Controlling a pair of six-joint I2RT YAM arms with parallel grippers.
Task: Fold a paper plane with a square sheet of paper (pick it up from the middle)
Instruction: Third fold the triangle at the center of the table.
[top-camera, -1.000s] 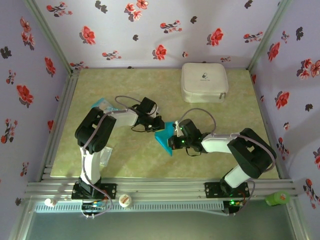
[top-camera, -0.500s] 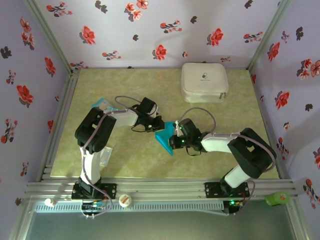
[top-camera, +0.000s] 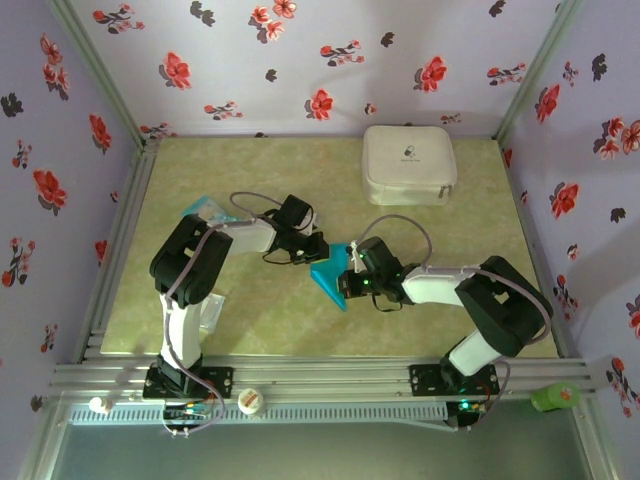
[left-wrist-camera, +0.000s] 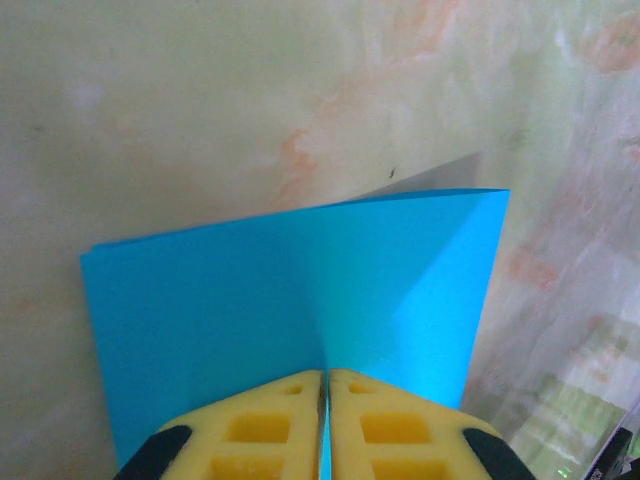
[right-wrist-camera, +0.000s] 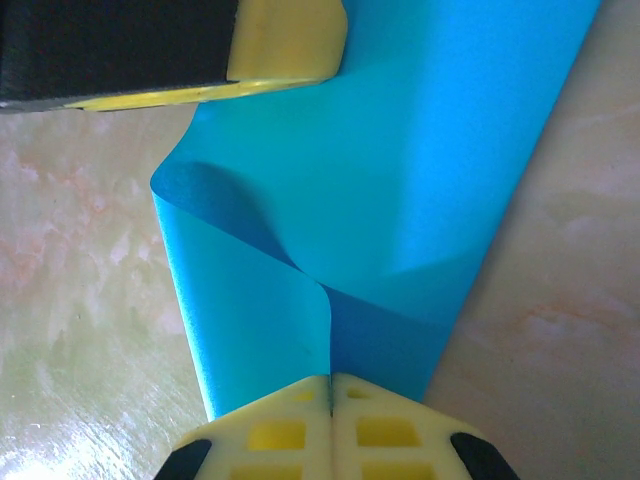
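Note:
The square sheet of paper (top-camera: 328, 274) is teal-blue and folded, and it lies between the two grippers near the middle of the table. My left gripper (top-camera: 318, 250) is shut on the sheet's far edge. In the left wrist view its yellow fingertips (left-wrist-camera: 326, 378) pinch the paper (left-wrist-camera: 290, 290) along a centre crease. My right gripper (top-camera: 346, 277) is shut on the near right edge. In the right wrist view its tips (right-wrist-camera: 331, 382) clamp a curled flap of the sheet (right-wrist-camera: 430, 170), and a left gripper's finger (right-wrist-camera: 285, 40) rests on the paper's far side.
A white case (top-camera: 409, 164) lies at the back right. A small pale-blue packet (top-camera: 208, 209) sits by the left arm's elbow, and a clear plastic packet (top-camera: 211, 316) lies near its base. A white cap (top-camera: 250, 401) and a green object (top-camera: 555, 397) rest on the front rail.

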